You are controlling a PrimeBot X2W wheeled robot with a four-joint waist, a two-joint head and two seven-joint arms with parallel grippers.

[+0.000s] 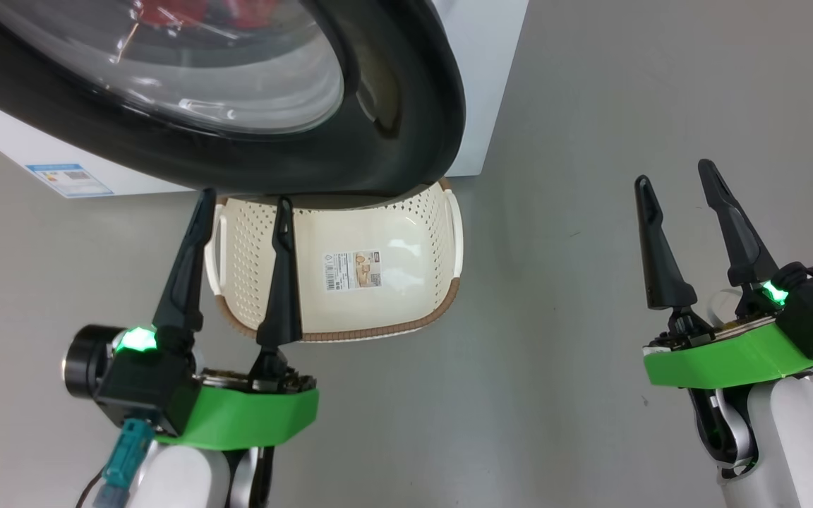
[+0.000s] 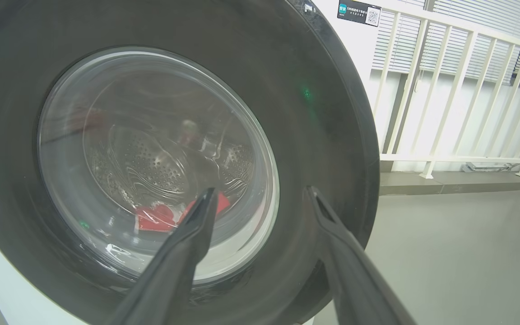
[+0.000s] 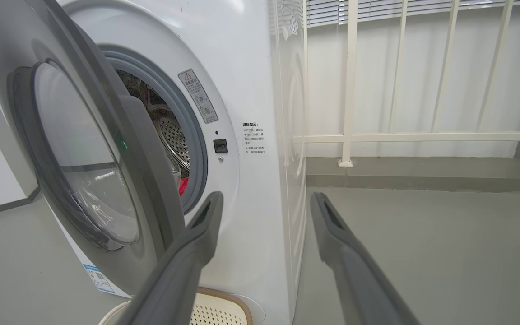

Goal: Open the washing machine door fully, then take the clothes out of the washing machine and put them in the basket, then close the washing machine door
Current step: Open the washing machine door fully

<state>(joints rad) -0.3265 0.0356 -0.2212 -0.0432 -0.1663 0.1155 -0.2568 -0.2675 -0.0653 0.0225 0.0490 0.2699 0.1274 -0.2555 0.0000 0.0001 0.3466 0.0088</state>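
Note:
The washing machine door [image 1: 251, 152] stands partly open, its black rim hanging over the basket [image 1: 406, 296] on the floor. In the right wrist view the door [image 3: 106, 149] is ajar from the white washing machine [image 3: 251, 90], and a sliver of red clothes [image 3: 183, 186] shows in the drum. Through the glass the clothes [image 2: 156, 219] lie low in the drum. My left gripper [image 1: 244, 201] is open, just in front of the door's lower rim, over the basket's left end. My right gripper [image 1: 675, 173] is open over bare floor to the right, holding nothing.
A white railing [image 3: 422, 135] runs along the wall behind and to the right of the machine, above a low step. Grey floor [image 1: 590, 141] stretches to the right of the machine. A blue label [image 1: 68, 180] sits low on the machine's front.

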